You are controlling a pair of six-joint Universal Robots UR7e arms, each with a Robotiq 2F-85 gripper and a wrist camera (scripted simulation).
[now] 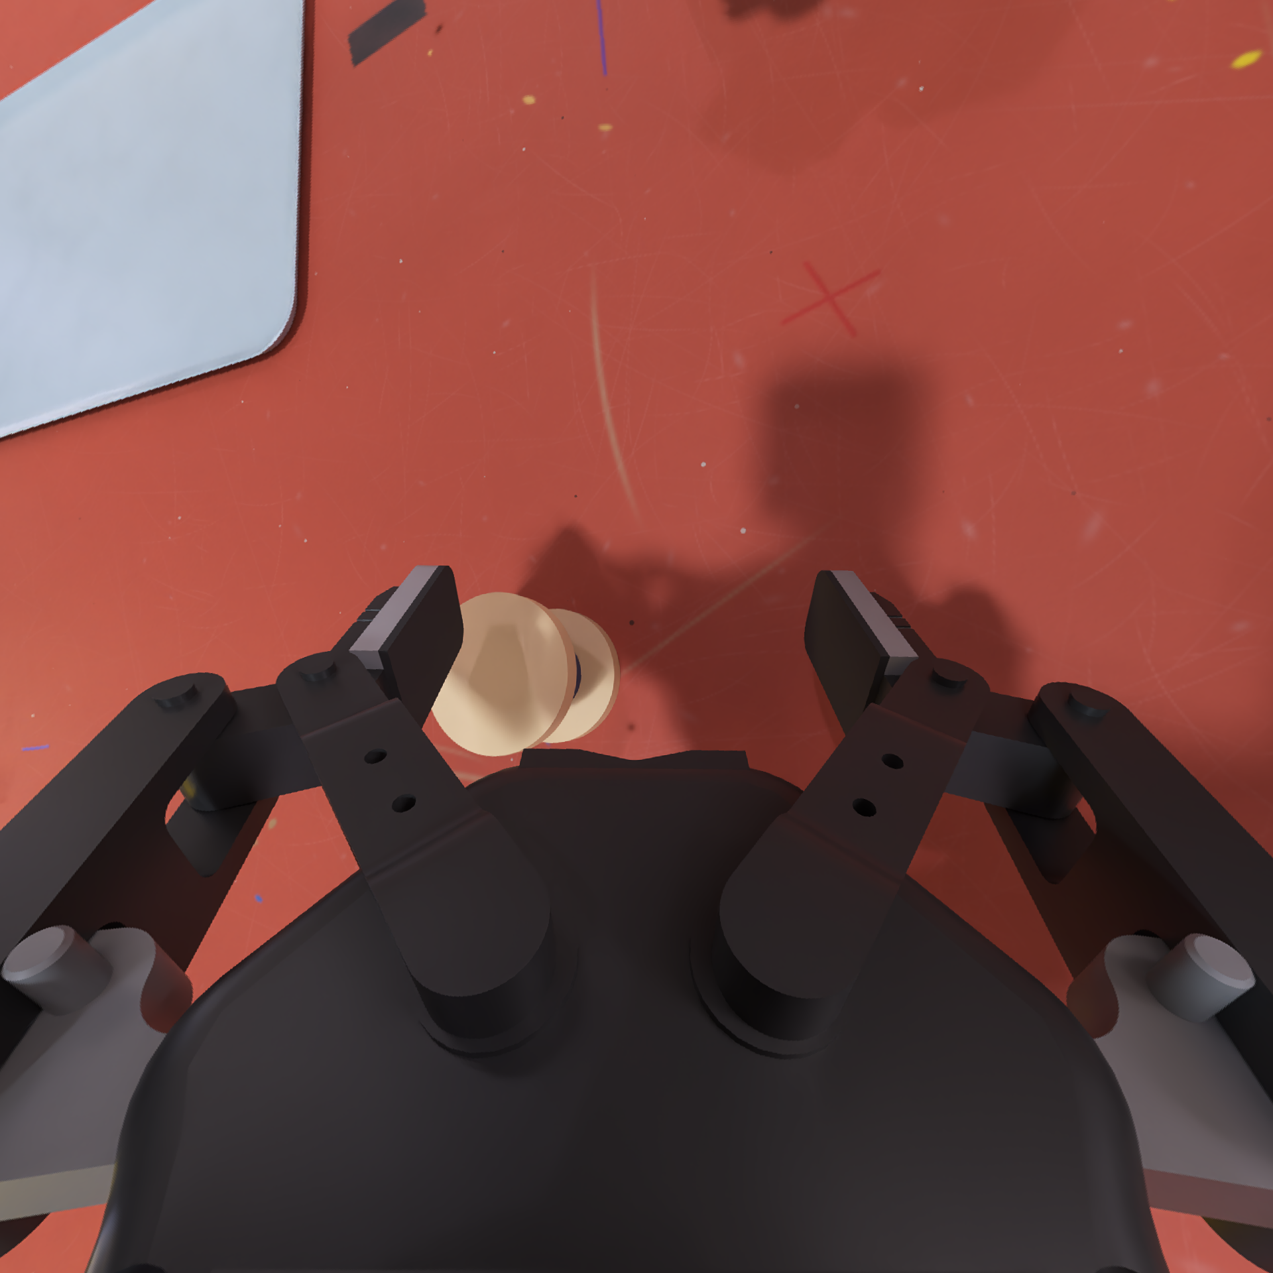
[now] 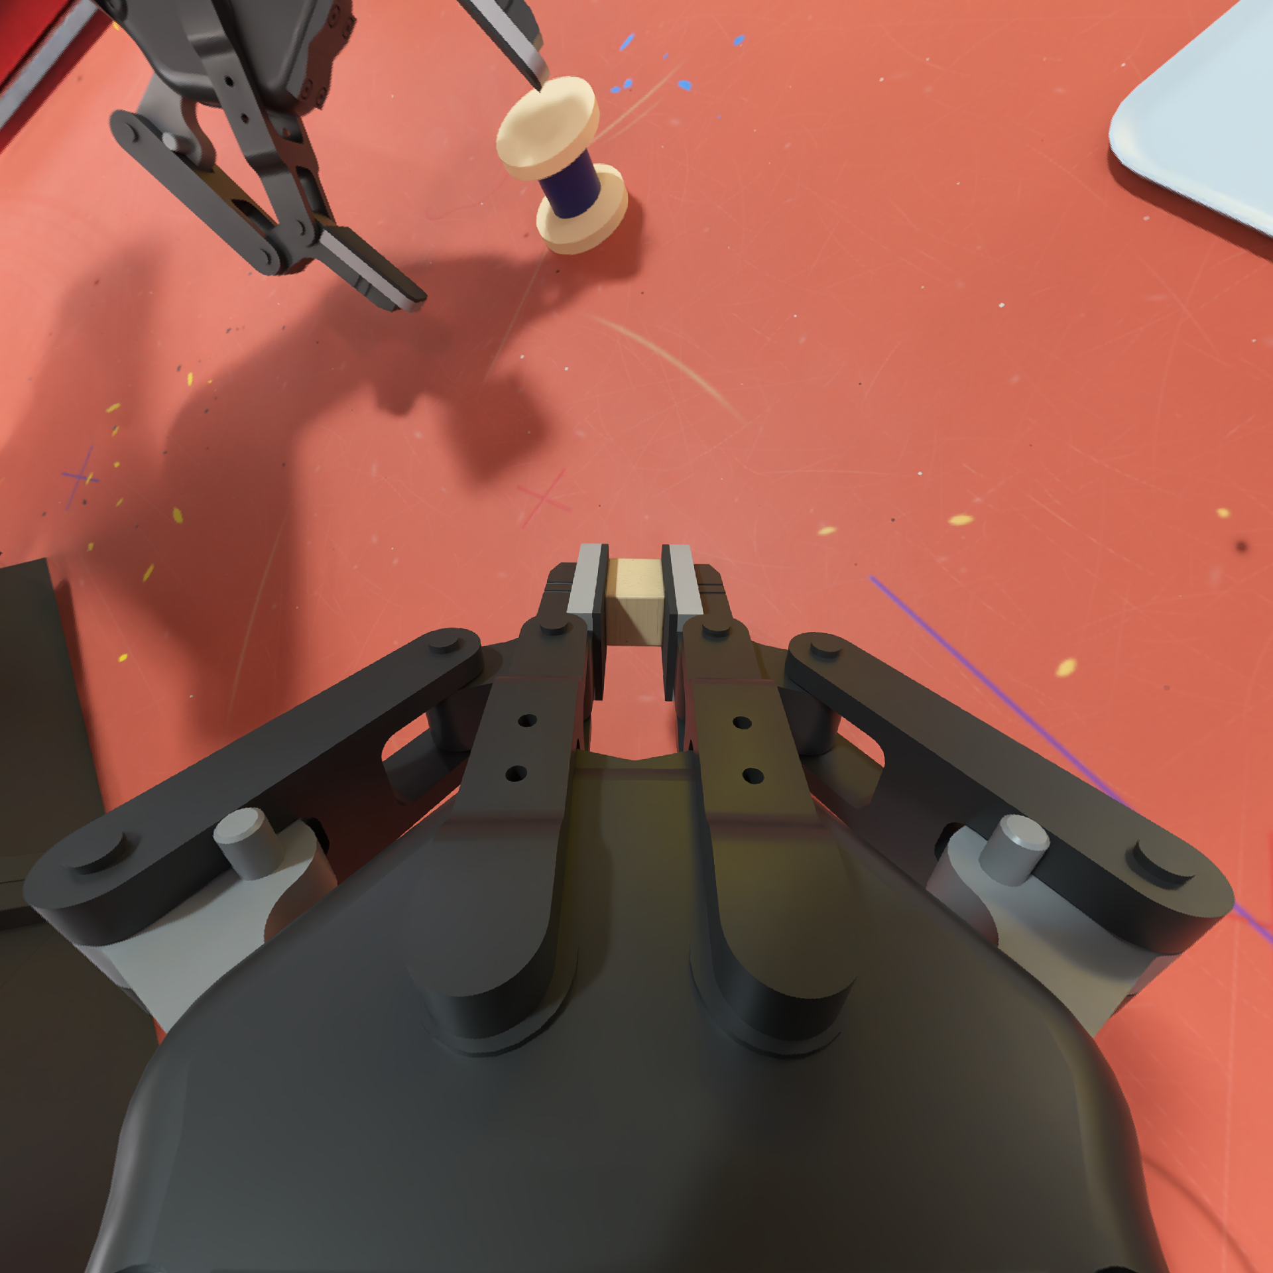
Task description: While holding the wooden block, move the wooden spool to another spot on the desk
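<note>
wooden block [image 2: 634, 601] clamped (right end effector [image 2: 634, 592]) — wooden spool [image 2: 561, 164] free

Both views are bright and evenly lit, and the red desk [image 2: 895, 386] shows no strong glare. The shadows are soft at the edges but quite dark. In the right wrist view, the shadow of the left gripper [image 2: 475, 182] falls toward the camera and a little to the right, so the light comes from above and from the far side. The wooden spool [image 2: 563, 165] throws a small shadow at its right side. In the left wrist view the desk [image 1: 689, 207] is slightly soft in focus. The edge of the pale mat [image 1: 138, 207] stays straight near the border.
</note>
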